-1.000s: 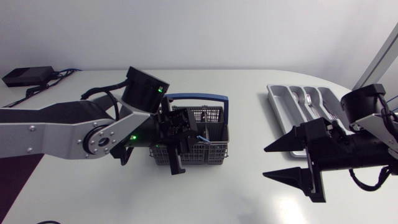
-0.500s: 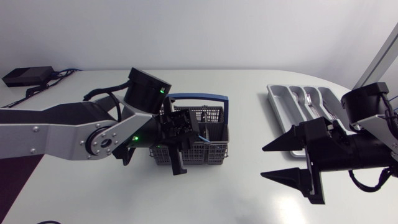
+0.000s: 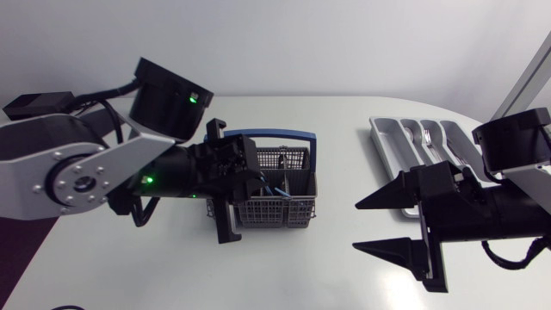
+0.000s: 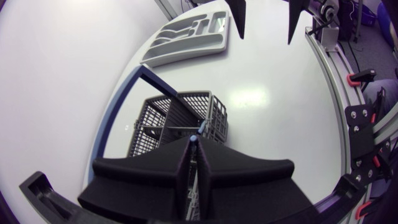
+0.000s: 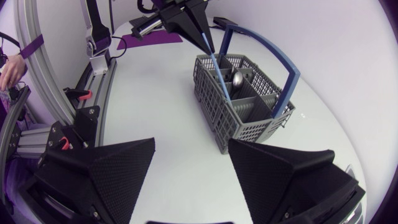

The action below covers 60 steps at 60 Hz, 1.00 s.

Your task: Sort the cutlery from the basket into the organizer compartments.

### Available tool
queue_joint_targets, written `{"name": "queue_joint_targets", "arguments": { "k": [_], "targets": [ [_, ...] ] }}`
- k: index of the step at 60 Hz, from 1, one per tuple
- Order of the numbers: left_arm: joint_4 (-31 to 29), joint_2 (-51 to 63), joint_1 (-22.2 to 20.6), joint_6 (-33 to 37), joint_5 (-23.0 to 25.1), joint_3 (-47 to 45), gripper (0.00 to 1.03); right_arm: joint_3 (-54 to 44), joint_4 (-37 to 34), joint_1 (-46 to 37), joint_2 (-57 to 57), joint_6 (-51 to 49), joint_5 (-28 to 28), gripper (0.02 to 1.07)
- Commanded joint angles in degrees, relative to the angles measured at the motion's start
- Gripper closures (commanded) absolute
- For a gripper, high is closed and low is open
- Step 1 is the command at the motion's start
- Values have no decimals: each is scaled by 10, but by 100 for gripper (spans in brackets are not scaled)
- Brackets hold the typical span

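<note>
A grey wire basket (image 3: pixel 288 207) with a blue carry handle (image 3: pixel 274 134) stands mid-table. Over it my left gripper (image 3: pixel 258 178) is shut on the thin blue handle of a piece of cutlery (image 5: pixel 211 59), whose lower end still sits inside a basket compartment. The left wrist view shows the fingers pressed together on that handle's tip (image 4: pixel 194 139). A spoon bowl (image 5: pixel 237 78) lies in the basket. The grey organizer (image 3: pixel 379 133) at the far right holds forks (image 3: pixel 428 138). My right gripper (image 3: pixel 392 226) stands open, right of the basket, holding nothing.
A black box with cables (image 3: pixel 34 105) sits at the table's far left corner. My right arm's body covers the organizer's near end. Bare white tabletop (image 3: pixel 336 258) lies between the basket and the right gripper.
My left gripper has shut on the blue handle, and the left arm's wrist has swung up and to the left. The right gripper has edged slightly toward the basket.
</note>
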Motion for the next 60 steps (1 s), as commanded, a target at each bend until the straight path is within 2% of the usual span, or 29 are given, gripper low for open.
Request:
{"name": "queue_joint_targets", "arguments": {
  "k": [1, 8, 17, 27, 36, 38, 40, 60],
  "targets": [
    [-17, -28, -6, 5, 3, 32, 100, -15, 5, 12, -11, 24, 6, 21],
    [-49, -56, -6, -2, 3, 60, 100, -16, 4, 24, -21, 33, 10, 21],
    [-122, -89, -3, -20, 3, 127, 100, -14, 4, 34, -47, 50, 11, 21],
    [-173, -105, -2, -85, 4, 186, 100, -5, 19, 48, -83, 94, 10, 21],
    [-206, -101, 13, -147, 65, 226, 100, 9, 46, 66, -105, 144, 19, 21],
    [-224, -87, 29, -165, 112, 239, 100, 13, 63, 67, -107, 162, 21, 21],
    [-230, -79, 34, -174, 131, 242, 100, 15, 71, 70, -107, 171, 23, 21],
    [-229, -16, 33, -224, 247, 233, 100, 32, 146, 105, -80, 238, 39, 21]
  ]
}}
